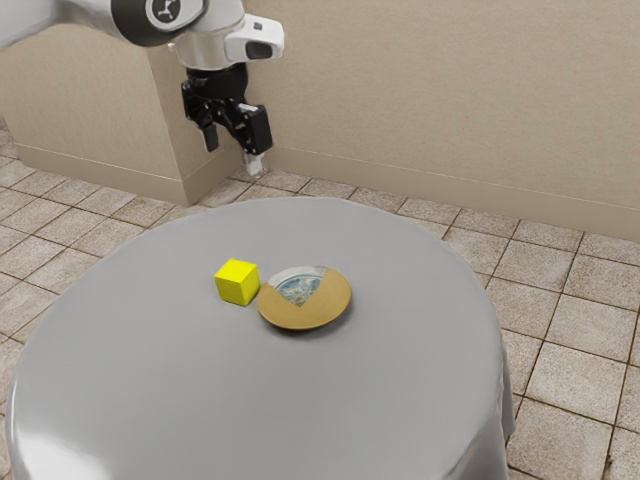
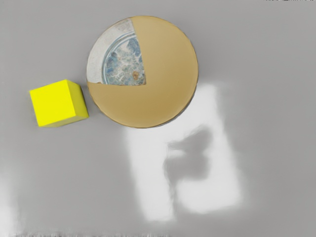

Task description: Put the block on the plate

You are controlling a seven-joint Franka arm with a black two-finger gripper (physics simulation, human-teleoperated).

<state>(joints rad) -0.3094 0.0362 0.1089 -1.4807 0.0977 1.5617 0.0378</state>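
High above the table's far side, my gripper (image 1: 232, 152) hangs open, its two fingers well apart and nothing between them. A yellow block (image 1: 237, 283) rests on the tabletop, just to the exterior view's left of the plate (image 1: 318, 303). The wrist view has the same yellow block (image 2: 53, 105) close beside the round plate (image 2: 165, 74), with a narrow gap between them. Tan covers most of the plate, and one wedge is whitish with a blue pattern. Nothing lies on it.
A round table with a grey cover (image 1: 270, 400) carries both things. Behind it are a beige wall (image 1: 430, 90) and a tiled floor (image 1: 570, 390). Bright light patches and a shadow (image 2: 190, 160) fall on the tabletop near the plate.
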